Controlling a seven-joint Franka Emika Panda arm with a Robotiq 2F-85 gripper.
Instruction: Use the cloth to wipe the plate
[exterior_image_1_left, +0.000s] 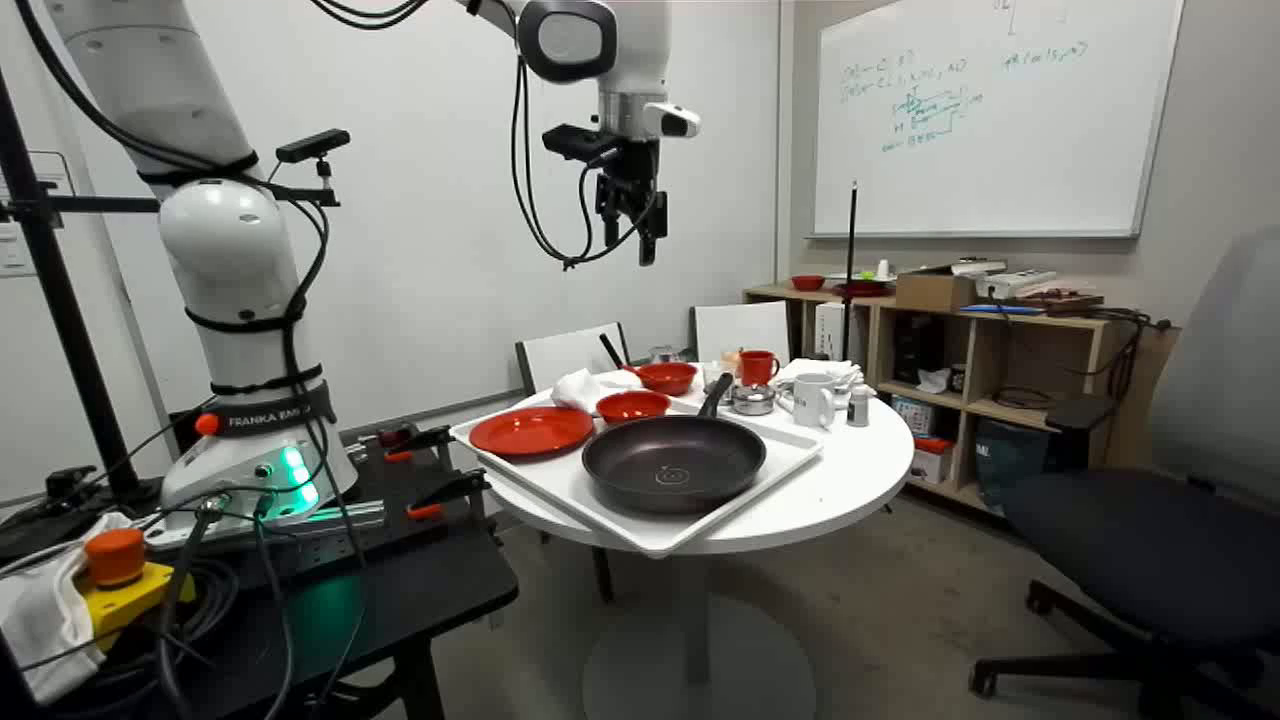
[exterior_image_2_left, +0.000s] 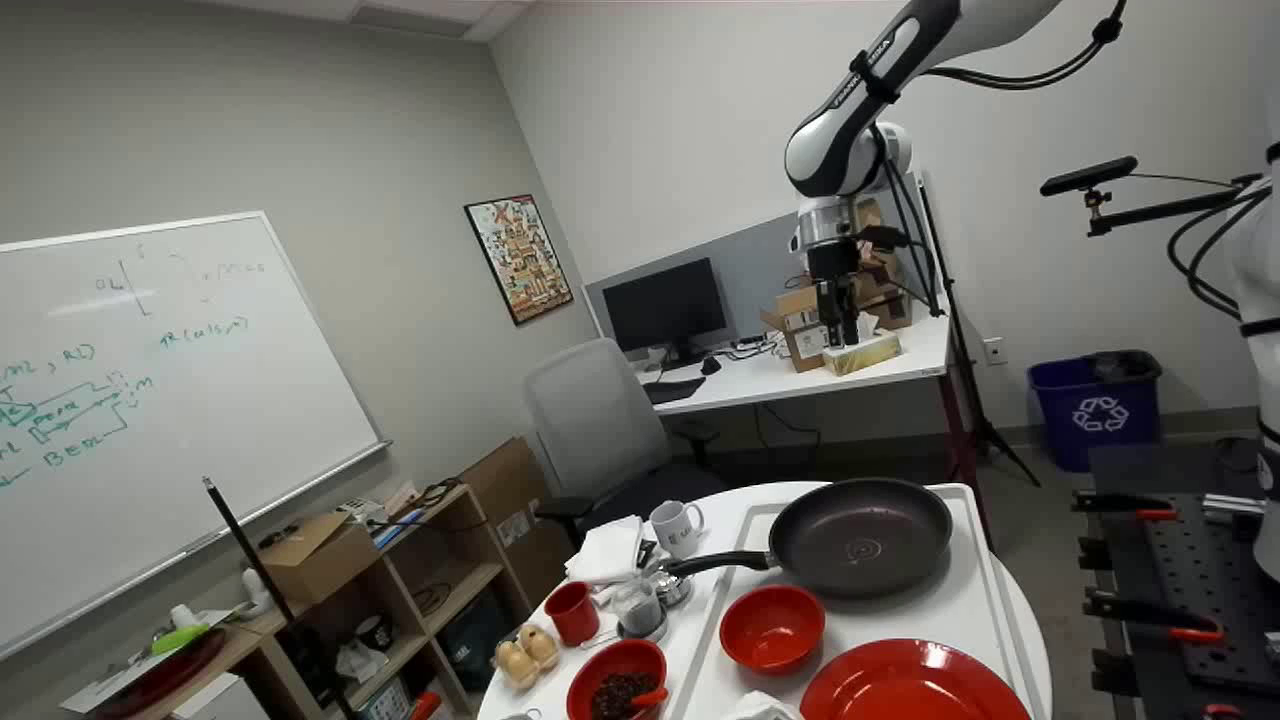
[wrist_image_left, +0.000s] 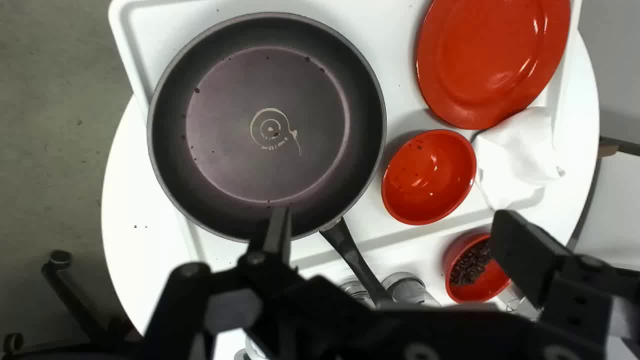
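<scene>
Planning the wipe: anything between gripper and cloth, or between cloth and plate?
Nothing visible either way. The open gripper hangs above the table; the cloth lies uncovered right beside the plate. A red bowl sits close, so a low approach might clip it.

Upper right of the wrist view, a wide round red plate (wrist_image_left: 487, 55) looks smooth and glossy; at right, crumpled white cloth (wrist_image_left: 517, 155), matt; upper left, a round black pan (wrist_image_left: 270, 165), smooth, dull.

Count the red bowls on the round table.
2: one bowl on the white tray, between the black pan and the white cloth; a second bowl, holding dark bits, just off the tray. Another could be hidden.
</scene>
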